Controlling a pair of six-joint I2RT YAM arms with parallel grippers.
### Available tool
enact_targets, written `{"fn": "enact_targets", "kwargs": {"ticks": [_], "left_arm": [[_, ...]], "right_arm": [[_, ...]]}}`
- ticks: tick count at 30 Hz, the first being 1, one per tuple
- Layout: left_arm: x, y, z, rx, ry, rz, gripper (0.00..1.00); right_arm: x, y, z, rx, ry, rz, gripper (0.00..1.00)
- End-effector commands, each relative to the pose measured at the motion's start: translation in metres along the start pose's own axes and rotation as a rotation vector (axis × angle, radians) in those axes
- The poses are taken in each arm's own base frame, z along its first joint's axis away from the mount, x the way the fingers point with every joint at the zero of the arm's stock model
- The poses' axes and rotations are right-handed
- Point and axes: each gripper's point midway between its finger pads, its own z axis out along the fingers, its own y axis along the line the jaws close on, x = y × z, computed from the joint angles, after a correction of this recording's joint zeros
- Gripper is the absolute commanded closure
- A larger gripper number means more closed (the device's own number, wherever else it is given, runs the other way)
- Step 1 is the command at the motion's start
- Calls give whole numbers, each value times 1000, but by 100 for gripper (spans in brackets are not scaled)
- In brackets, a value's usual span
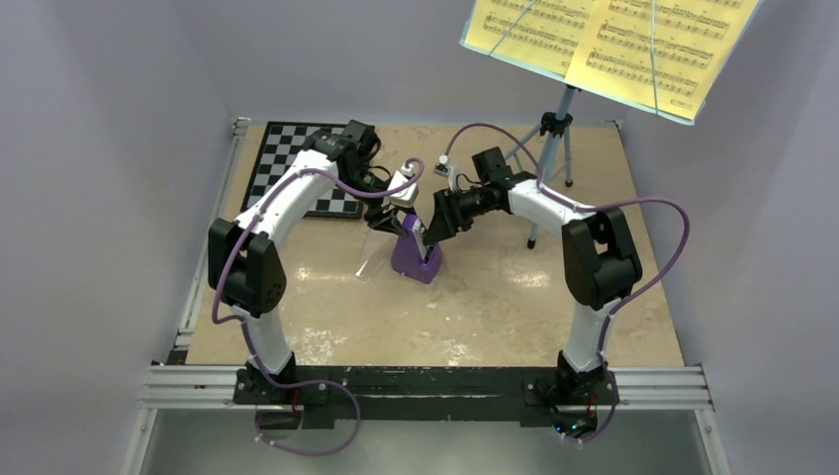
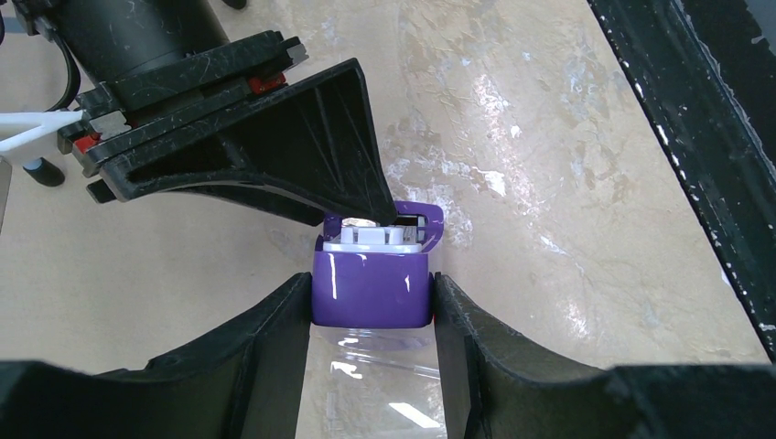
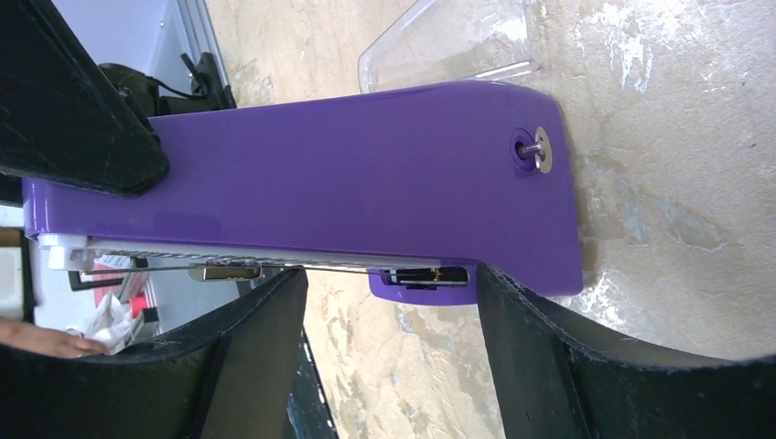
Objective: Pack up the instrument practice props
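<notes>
Top external view: the purple metronome stands upright near the middle of the marbled table, both arms bent in over it from either side. It's a small glossy pyramid, and its clear cover lies flat on the table just to its left. Off at the far right corner stands the light blue music stand on its tripod legs, the right arm reaching across in front of them, with the yellow sheet of music spread across its tray, staves printed in black. The black-and-white checkerboard lies flat at the far left. From the left wrist camera, the left gripper has its two black fingers pressed against opposite sides of the metronome's narrow top, roughly half spread, with a white face showing just beyond the purple cap. One finger of the right gripper comes in from across and rests its tip against that white face. From the right wrist camera, its jaws stand wide apart, set along the metronome's front edge, and I can't see them closed on anything. That view also shows the smooth purple side panel with a small silver winding key near the base.
</notes>
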Motion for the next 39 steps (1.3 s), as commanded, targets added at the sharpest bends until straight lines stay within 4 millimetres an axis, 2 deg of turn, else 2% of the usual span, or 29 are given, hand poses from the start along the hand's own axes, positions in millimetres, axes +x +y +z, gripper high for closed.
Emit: {"fn": "enact_targets", "kwargs": {"ticks": [1,7,15,20,22,26,34,39], "left_arm": [[7,-21,10,78,9,-5,100],[7,-20,10,74,12,7,100],[8,-20,10,75,17,13,100],[6,-15,11,74,12,9,100],[5,-15,11,76,13,10,100],[6,-14,12,71,17,6,100],[12,-11,14,62,32,-2,100],[14,-7,15,56,33,0,100]], "right_arm": [[-40,-15,-9,86,-102,-94,30],[-46,-21,-9,94,-114,-40,30],[-47,-22,-12,100,-109,-53,30],[-54,-3,-10,48,-88,-125,30],[-49,6,-4,35,-59,-177,30],[-38,13,1,5,-36,-173,30],[-20,39,-4,-29,-20,-224,28],[-16,44,-8,-22,-10,-244,28]]}}
